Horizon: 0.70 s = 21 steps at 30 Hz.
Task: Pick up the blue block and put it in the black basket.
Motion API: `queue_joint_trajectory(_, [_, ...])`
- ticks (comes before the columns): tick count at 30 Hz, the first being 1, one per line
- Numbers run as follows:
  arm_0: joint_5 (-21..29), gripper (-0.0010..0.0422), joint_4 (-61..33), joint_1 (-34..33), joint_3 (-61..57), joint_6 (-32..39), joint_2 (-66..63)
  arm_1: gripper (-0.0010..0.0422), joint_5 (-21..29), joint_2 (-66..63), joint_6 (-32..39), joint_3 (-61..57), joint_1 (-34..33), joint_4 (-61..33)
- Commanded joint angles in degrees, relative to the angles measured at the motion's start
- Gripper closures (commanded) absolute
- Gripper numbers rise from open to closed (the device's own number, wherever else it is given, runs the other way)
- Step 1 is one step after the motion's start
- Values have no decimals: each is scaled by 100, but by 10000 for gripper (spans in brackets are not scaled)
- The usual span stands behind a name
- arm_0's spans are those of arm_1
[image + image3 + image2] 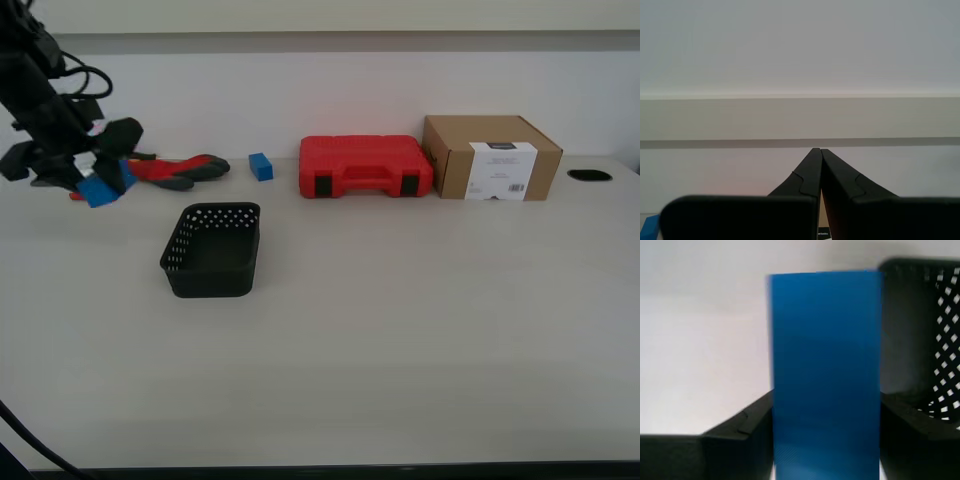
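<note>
My first gripper (100, 184) is shut on the blue block (98, 190) at the exterior view's far left, behind and to the left of the black basket (215, 276). In the first wrist view the blue block (825, 375) stands between the two fingers (740, 427), and the basket's perforated wall (932, 340) lies just past it to one side. The basket stands upright and looks empty. My second gripper (819, 151) is shut on nothing and faces a pale wall; it does not show in the exterior view.
A small blue cube (261, 166), a red plastic case (365, 166) and a cardboard box (490, 157) stand along the table's back. A red-and-black tool (178, 170) lies behind the first gripper. A dark hole (588, 175) is at the far right.
</note>
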Motion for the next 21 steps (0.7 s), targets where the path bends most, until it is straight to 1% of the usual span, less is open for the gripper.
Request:
queue_joint_trajectory(1, [0, 413, 22, 0, 4, 0, 0, 106, -520, -9, -289, -599, -433, 671])
queue_joint_trajectory(2, [0, 413, 15, 0, 4, 0, 0, 62, -841, 4, -343, -822, -590, 984])
queue_joint_trajectory(3, [0, 413, 17, 0, 4, 0, 0, 31, -1196, 4, -343, -1003, -708, 1298])
queue_joint_trajectory(4, [-2, 413, 7, 0, 4, 0, 0, 10, -1646, 4, -319, -1189, -802, 1648])
queue_joint_trajectory(5, [0, 413, 9, 0, 4, 0, 0, 11, -1790, 4, -319, -1252, -824, 1759])
queue_joint_trajectory(6, [0, 413, 9, -2, 4, 0, 0, 22, -1733, 4, -328, -1263, -824, 1735])
queue_joint_trajectory(7, [0, 413, 9, -2, 4, 0, 0, 45, -1698, 4, -345, -1259, -817, 1720])
queue_joint_trajectory(9, [0, 413, 9, 0, 4, 0, 0, 113, -1694, 2, -343, -1217, -789, 1685])
queue_joint_trajectory(13, [0, 413, 9, -2, 4, 0, 0, 282, -1237, 2, -256, -1126, -778, 1718])
queue_joint_trajectory(16, [0, 413, 7, 0, 4, 0, 0, 410, -1217, 2, -251, -1078, -776, 1794])
queue_joint_trajectory(17, [0, 413, 7, -2, 4, 0, 0, 417, -1215, 2, -256, -1069, -774, 1790])
queue_joint_trajectory(18, [0, 413, 9, -2, 4, 0, 0, 399, -1196, 2, -258, -1069, -774, 1766])
queue_joint_trajectory(20, [0, 413, 9, 0, 4, 0, 0, 344, -879, 2, -264, -1069, -780, 1591])
queue_joint_trajectory(21, [0, 413, 7, 0, 4, 0, 0, 305, -656, 2, -343, -1071, -785, 1460])
